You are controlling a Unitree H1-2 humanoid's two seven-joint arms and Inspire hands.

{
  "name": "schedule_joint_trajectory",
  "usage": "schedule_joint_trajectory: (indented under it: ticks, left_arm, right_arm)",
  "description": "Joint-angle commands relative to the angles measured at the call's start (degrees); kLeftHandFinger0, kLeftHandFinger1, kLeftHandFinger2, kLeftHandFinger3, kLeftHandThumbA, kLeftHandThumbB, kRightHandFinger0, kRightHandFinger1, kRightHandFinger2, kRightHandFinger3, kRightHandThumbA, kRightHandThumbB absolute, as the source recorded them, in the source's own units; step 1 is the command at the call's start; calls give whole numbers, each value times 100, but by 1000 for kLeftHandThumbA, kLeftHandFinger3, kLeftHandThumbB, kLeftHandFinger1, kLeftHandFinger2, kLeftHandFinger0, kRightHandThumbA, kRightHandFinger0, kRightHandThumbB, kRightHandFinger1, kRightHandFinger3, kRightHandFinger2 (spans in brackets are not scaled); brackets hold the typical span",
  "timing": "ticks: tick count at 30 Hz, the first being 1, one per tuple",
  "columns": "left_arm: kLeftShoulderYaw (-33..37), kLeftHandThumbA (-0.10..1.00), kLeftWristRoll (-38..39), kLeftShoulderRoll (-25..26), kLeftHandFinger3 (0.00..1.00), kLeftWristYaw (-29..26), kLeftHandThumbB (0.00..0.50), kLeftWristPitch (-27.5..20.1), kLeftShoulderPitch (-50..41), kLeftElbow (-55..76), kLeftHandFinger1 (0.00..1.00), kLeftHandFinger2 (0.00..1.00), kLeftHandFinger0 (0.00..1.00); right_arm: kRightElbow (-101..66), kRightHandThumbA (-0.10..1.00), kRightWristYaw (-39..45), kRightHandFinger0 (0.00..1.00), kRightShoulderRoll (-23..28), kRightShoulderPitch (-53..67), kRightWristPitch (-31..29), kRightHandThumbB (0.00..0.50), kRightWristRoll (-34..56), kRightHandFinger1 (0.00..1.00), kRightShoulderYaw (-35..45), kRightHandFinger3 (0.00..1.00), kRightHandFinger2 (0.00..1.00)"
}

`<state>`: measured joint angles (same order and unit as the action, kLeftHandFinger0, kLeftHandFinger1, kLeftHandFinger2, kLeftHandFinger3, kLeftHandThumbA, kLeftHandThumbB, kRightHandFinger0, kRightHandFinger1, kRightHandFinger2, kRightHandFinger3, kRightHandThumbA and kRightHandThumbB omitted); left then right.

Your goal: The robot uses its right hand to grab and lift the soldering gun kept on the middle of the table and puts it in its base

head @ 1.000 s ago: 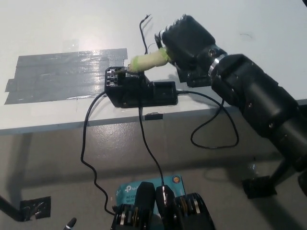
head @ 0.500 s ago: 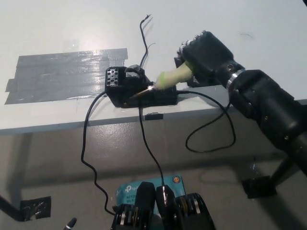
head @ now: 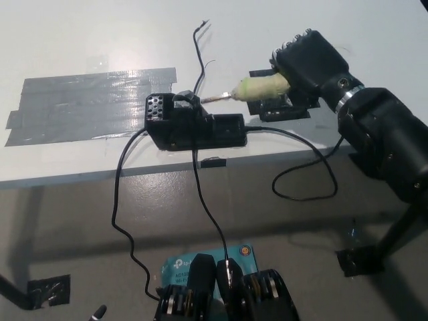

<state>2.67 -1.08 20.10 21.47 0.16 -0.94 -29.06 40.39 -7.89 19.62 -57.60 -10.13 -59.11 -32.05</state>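
The soldering gun (head: 257, 88) has a pale green handle and a thin metal tip. My black right hand (head: 309, 67) is shut on that handle and holds it level, tip pointing left toward the base. The black base (head: 190, 127) sits near the table's front edge, with a holder at its left end. The gun's tip (head: 212, 99) hovers just right of the holder, apart from it. My left hand is out of sight.
A patch of grey tape (head: 87, 103) covers the white table (head: 80, 40) to the left of the base. Black cables (head: 127, 221) hang from the base over the table edge; another cable (head: 314, 180) loops below the right arm. Black tape lies under the hand.
The right hand has swung to the right with the gun; its tip drew back to the right and now points level at the holder.
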Motion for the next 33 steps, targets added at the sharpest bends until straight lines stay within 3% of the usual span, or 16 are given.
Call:
schedule_joint_trajectory:
  ticks: [1, 4, 5, 9, 11, 19, 22, 23, 25, 26, 27, 29, 30, 31, 32, 33]
  left_arm:
    - [25, 1000, -20, 119, 604, -4, 500, -209, -16, 1, 0, 254, 0]
    - [21, 1000, 14, 129, 600, 46, 500, -230, -1, -50, 0, 244, 0]
    - [9, 1000, 51, 131, 586, 77, 500, -197, -10, -8, 0, 248, 0]
    - [-8, 1000, 37, 136, 585, 30, 500, -164, -55, 8, 0, 255, 0]
    - [-5, 1000, 25, 128, 594, 11, 500, -202, -36, -51, 0, 260, 0]
    - [20, 1000, 32, 168, 607, 84, 500, -133, -22, 17, 0, 298, 0]
    - [27, 1000, 13, 177, 618, 71, 500, -138, -1, 20, 0, 280, 0]
    - [39, 1000, -8, 177, 608, 59, 500, -125, 5, 38, 0, 270, 0]
    - [33, 1000, 20, 173, 601, 78, 500, -113, 13, 52, 0, 272, 0]
    - [40, 1000, 15, 171, 601, 80, 500, -109, 21, 54, 0, 272, 0]
    - [33, 1000, 42, 167, 609, 103, 500, -52, 19, 76, 10, 291, 0]
    - [33, 1000, 55, 159, 604, 114, 500, -45, 52, 45, 26, 287, 0]
    - [30, 1000, 64, 156, 605, 119, 500, -42, 52, 48, 24, 286, 0]
    - [35, 1000, 56, 152, 607, 113, 500, -52, 57, 48, 22, 285, 0]
    - [27, 1000, 68, 149, 607, 117, 500, -35, 62, 47, 21, 283, 0]
    - [33, 1000, 51, 149, 607, 106, 500, -31, 70, 48, 21, 281, 0]
  right_arm:
    - [-111, -100, -323, 0, -94, -458, 135, 180, 230, 0, 295, 31, 23]
    - [-133, -100, -221, 0, -113, -477, 173, 134, 263, 0, 427, 68, 89]
    - [-182, -100, -226, 0, -81, -489, 238, 114, 231, 0, 468, 136, 118]
    - [-154, -100, -116, 0, -78, -483, 256, 75, 390, 0, 651, 54, 134]
    - [-128, -100, -236, 0, -39, -486, 203, 95, 354, 0, 684, 0, 149]
    - [-106, -100, -293, 0, 103, -549, 60, 141, 189, 0, 536, 0, 212]
    - [-211, -100, -207, 0, 127, -563, 50, 128, 122, 0, 438, 78, 165]
    - [-200, -100, -172, 0, 146, -607, 18, 123, -10, 0, 301, 249, 319]
    - [-106, -100, -221, 0, 139, -662, -70, 150, -47, 0, 186, 223, 80]
    - [-113, -100, -228, 0, 158, -659, -68, 155, -34, 0, 169, 216, 41]
    - [-93, -100, -190, 0, 155, -673, -98, 158, -7, 0, 134, 166, 84]
    - [-61, -100, -224, 0, 158, -713, -56, 242, -142, 0, -9, 211, 344]
    - [-21, -100, -319, 0, 166, -736, -79, 286, -232, 0, -94, 186, 286]
    - [31, -100, -436, 0, 175, -754, -118, 291, -290, 0, -152, 177, 256]
    - [51, -100, -309, 0, 162, -762, -97, 258, -255, 0, -179, 151, 345]
    - [53, -100, -255, 0, 161, -761, -81, 252, -234, 0, -193, 142, 349]
